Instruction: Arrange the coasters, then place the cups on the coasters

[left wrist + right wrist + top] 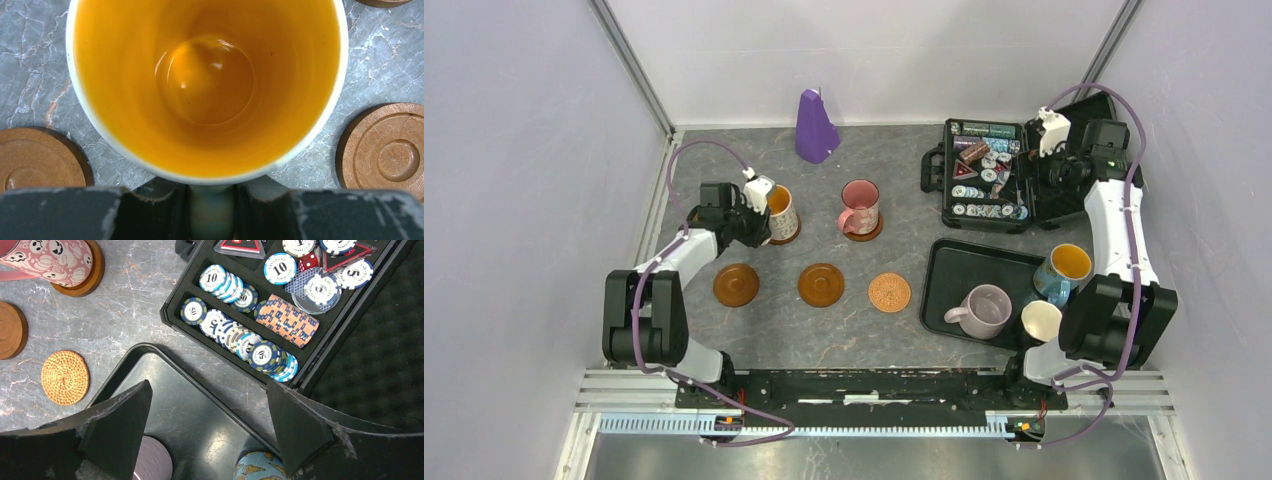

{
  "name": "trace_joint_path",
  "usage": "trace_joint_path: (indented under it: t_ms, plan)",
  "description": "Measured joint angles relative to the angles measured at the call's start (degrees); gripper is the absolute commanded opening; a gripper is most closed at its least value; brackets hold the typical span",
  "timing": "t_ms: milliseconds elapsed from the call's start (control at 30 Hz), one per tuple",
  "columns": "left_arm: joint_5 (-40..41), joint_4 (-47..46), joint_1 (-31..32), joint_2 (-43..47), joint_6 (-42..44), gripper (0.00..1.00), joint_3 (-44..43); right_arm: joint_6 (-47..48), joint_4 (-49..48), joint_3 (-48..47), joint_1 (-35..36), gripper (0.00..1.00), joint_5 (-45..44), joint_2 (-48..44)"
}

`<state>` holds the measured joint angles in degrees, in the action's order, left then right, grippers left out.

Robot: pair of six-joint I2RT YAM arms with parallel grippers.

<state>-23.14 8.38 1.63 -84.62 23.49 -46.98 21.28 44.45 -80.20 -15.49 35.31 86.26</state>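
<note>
Clamping the orange-lined mug [781, 210] by its handle, the left gripper [755, 199] holds it on a coaster [787, 239]. The tray [954, 262] holds a lilac cup [982, 310], blue cup [1064, 268] and cream-lined cup [1041, 320]; the case [936, 170] holds poker chips [235, 335]. The right gripper [209, 392] gapes above the tray.

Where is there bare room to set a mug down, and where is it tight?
Three coasters in the near row are bare: left dark brown ringed coaster, middle dark brown ringed coaster, woven orange-brown coaster. Grey table is open between purple cone and black poker-chip case. Tight: black tray, holding lilac mug, blue mug, cream-lined mug.
</note>
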Motion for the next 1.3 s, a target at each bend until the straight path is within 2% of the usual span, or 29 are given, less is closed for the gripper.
trace_joint_path:
  t_ms: [567,700,900,1167,1300]
  plan:
    - [-0.5,-0.3,-0.7,-4.0,2.7,0.05,-2.6,0.7,0.0,0.4,0.0,0.92,-0.9,0.0]
    - [-1.2,0.3,-1.2,-4.4,2.9,0.16,-3.3,1.0,0.0,0.4,0.0,0.92,-0.9,0.0]
    - [-1.5,2.7,-1.3,-4.5,4.8,0.23,-4.3,1.1,0.0,0.4,0.0,0.93,-0.9,0.0]
    - [-2.3,3.4,-1.3,-4.5,7.8,0.44,-4.3,1.3,0.1,0.4,0.0,0.93,-1.1,0.0]
    - [-2.6,3.4,-1.3,-4.5,8.0,0.58,-4.3,1.5,0.2,0.4,0.0,0.93,-1.1,0.0]
